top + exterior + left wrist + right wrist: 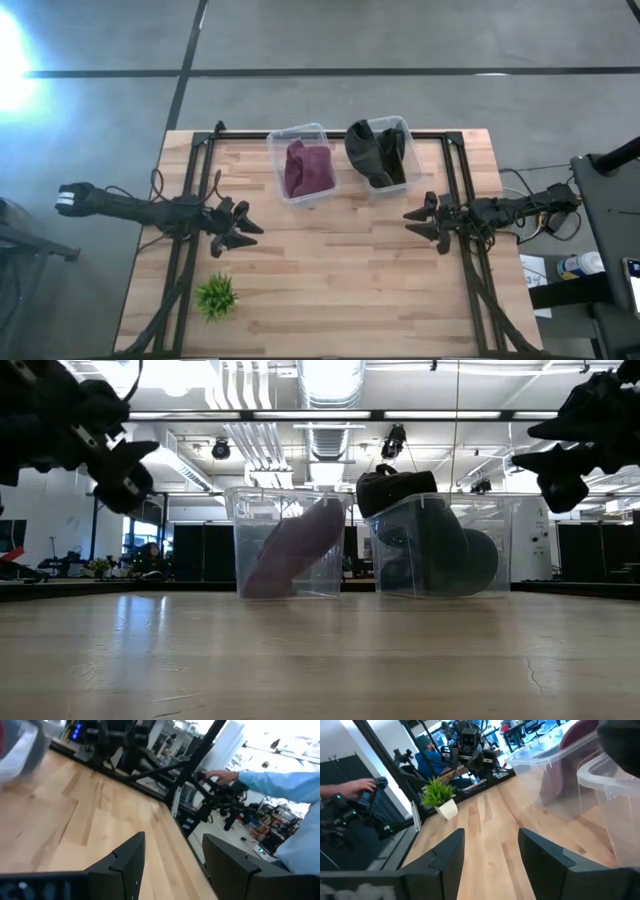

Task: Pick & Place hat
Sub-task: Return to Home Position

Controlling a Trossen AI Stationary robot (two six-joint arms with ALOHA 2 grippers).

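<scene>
A maroon hat (308, 166) lies inside the left clear bin (300, 163) at the table's far side; in the low view the maroon hat (296, 550) leans against the bin wall. A black hat (376, 150) fills the right clear bin (385, 152) and hangs over its rim (396, 488). My left gripper (243, 228) hovers open over the table's left part, holding nothing (172, 865). My right gripper (417, 222) hovers open over the right part, empty too (492, 857).
A small potted green plant (216, 296) stands near the table's near left corner, seen also as the plant (440, 796) in the right wrist view. Black frame rails (190, 190) run along both table sides. A person in a light blue sleeve (280, 785) shows beyond the table.
</scene>
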